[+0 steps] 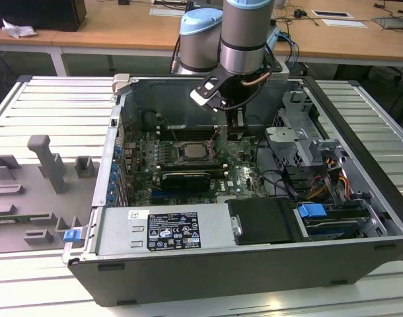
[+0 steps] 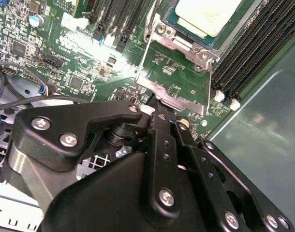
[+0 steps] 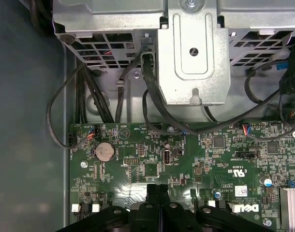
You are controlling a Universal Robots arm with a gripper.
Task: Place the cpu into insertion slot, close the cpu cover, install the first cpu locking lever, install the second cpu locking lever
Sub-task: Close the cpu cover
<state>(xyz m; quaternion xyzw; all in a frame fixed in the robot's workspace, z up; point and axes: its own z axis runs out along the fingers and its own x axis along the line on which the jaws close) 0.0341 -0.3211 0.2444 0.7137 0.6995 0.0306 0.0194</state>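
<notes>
The cpu (image 2: 208, 14) lies flat in the insertion slot (image 2: 182, 44), its pale top showing inside the silvery rim. The cpu cover (image 2: 172, 94), a thin metal frame with green board showing through its cut-out, stands swung open from the slot towards my gripper (image 2: 156, 104). The black fingers (image 2: 162, 140) are shut, with their tips right at the cover's outer edge. I cannot tell whether they touch it. In the exterior view the gripper (image 1: 234, 132) hangs inside the open computer case, just to the exterior view's right of the cpu (image 1: 190, 150). The first wrist view shows the shut gripper (image 3: 157, 189) low over the board.
Long black memory slots (image 2: 249, 53) flank the socket. A metal drive cage (image 3: 191, 48) and black cables (image 3: 152, 101) stand close by. The power supply (image 1: 168, 231) lines the case's front. Grey fixtures (image 1: 49, 165) sit on the table outside.
</notes>
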